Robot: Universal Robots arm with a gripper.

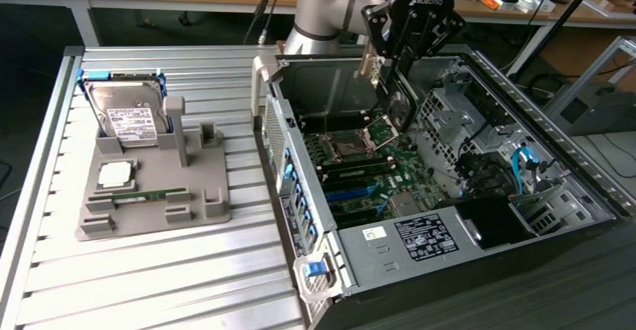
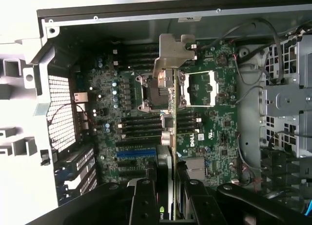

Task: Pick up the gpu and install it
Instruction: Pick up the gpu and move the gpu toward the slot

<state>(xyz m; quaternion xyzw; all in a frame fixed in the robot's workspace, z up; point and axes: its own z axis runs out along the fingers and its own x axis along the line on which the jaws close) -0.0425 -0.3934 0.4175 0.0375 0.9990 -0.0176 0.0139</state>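
My gripper (image 1: 400,53) hangs over the open computer case (image 1: 298,196) and is shut on the gpu (image 1: 397,105), a thin dark card held on edge above the motherboard (image 1: 363,181). The card's silvery end bracket (image 1: 370,68) points toward the case's rear wall. In the wrist view the gpu (image 2: 173,118) appears edge-on as a thin line between my fingers (image 2: 144,200), with its bracket (image 2: 174,52) at the far end. It hovers above the CPU socket (image 2: 158,91). Whether it touches the board cannot be told.
On the exterior view's left, a grey holder (image 1: 149,196) on the slatted table carries a silver hard drive (image 1: 134,114), a chip (image 1: 116,172) and a green memory stick (image 1: 139,194). Inside the case are drive cages (image 1: 467,114), blue cables (image 1: 523,167) and a power supply (image 1: 427,237).
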